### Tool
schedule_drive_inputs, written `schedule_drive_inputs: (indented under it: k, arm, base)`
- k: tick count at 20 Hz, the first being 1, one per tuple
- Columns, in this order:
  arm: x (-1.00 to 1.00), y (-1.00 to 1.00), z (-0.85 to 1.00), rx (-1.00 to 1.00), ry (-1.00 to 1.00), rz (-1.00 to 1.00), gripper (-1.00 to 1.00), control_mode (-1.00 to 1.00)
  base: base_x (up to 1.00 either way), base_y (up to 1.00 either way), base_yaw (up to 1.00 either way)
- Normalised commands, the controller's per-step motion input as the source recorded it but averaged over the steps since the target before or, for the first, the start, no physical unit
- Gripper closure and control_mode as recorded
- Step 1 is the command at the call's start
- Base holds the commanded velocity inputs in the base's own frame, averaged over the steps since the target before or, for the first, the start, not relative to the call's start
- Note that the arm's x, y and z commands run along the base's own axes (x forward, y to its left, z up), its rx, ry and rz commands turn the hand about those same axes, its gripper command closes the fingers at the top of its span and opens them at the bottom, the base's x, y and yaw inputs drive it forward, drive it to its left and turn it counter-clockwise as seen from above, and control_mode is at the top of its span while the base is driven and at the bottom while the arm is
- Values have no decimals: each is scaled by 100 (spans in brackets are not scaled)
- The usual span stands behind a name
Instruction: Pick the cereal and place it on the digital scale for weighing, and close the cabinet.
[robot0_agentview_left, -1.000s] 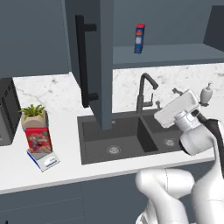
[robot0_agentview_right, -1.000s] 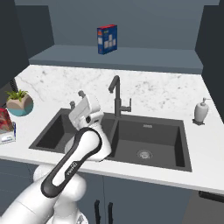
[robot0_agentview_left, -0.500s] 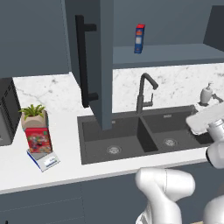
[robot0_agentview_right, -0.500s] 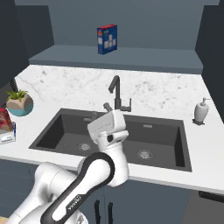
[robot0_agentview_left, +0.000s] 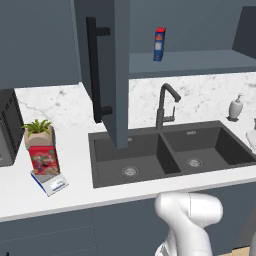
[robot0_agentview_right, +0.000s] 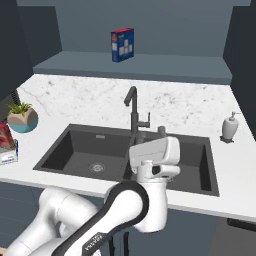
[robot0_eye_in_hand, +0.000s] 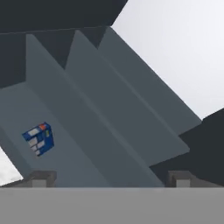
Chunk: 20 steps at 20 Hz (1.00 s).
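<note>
cereal (robot0_agentview_left: 44, 160) sits on digital scale (robot0_agentview_left: 49, 182); cabinet (robot0_agentview_left: 107, 70) open.

Cabinet (robot0_agentview_left: 107, 75) door is standing open, edge-on, jutting out over the sink's (robot0_agentview_left: 170, 152) left basin w/ its black bar handle (robot0_agentview_left: 95, 70) facing left; it's blocking sideways passage at that height. Faucet (robot0_agentview_left: 165, 105) is rising behind the basin divider. On the shelf (robot0_agentview_right: 135, 65) a blue box (robot0_agentview_right: 122, 44) is standing alone, open room either side. Cereal (robot0_agentview_left: 44, 159) is sitting on digital scale (robot0_agentview_left: 50, 182), plant (robot0_agentview_left: 39, 135) just behind, microwave (robot0_agentview_left: 6, 130) crowding left. Soap bottle (robot0_agentview_right: 229, 127) is standing far right on the table (robot0_agentview_right: 75, 102).
</note>
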Motion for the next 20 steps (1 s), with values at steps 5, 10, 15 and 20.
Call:
schedule_drive_inputs:
  k: [5,10,15,20]
  arm:
    - [-38,-82,35,14,-1,-12,-100,-100]
    - [-47,-73,7,15,-13,0,-100,-100]
    - [-34,-92,7,16,-1,0,-100,-100]
    - [-33,-99,35,15,0,0,-100,-100]
  base:
    - [0,0,0]
    - [0,0,0]
    - [0,0,0]
    - [0,0,0]
